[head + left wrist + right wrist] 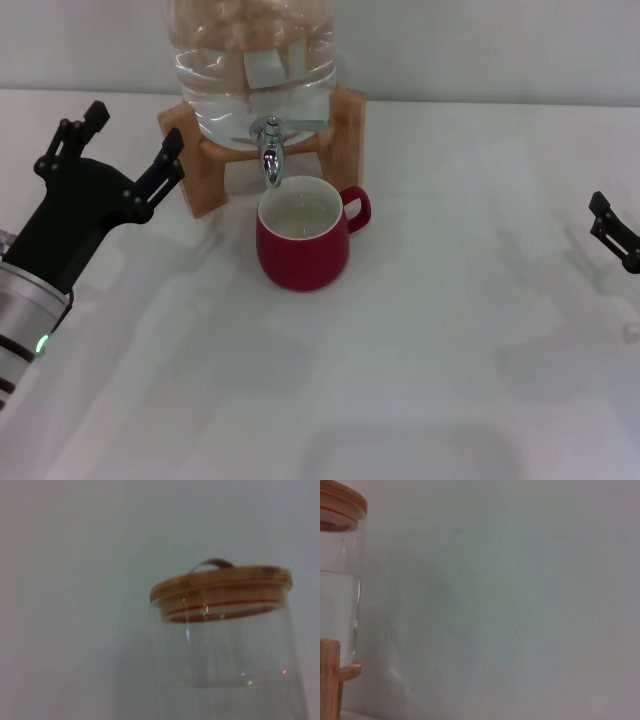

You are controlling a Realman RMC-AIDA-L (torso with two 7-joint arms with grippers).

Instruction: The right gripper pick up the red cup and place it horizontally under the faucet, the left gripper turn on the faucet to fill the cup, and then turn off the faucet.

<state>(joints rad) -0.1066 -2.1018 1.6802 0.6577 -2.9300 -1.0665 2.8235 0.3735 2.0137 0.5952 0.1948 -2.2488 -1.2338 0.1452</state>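
Observation:
The red cup [303, 245] stands upright on the white table, right under the spout of the chrome faucet [270, 150], its handle pointing right. Its cream inside shows; I cannot tell whether water is in it. The faucet sits on a clear water jug [250, 60] in a wooden stand [345, 120]. My left gripper [125, 150] is open and empty, left of the stand and apart from the faucet. My right gripper [612, 230] shows only at the far right edge, well away from the cup. The left wrist view shows the jug's wooden lid [220, 592].
The wooden stand's legs [200, 185] flank the cup at the back. The white table [400, 380] spreads in front and to the right. A white wall rises behind the jug. The right wrist view shows the jug's side [337, 605] and stand [330, 680].

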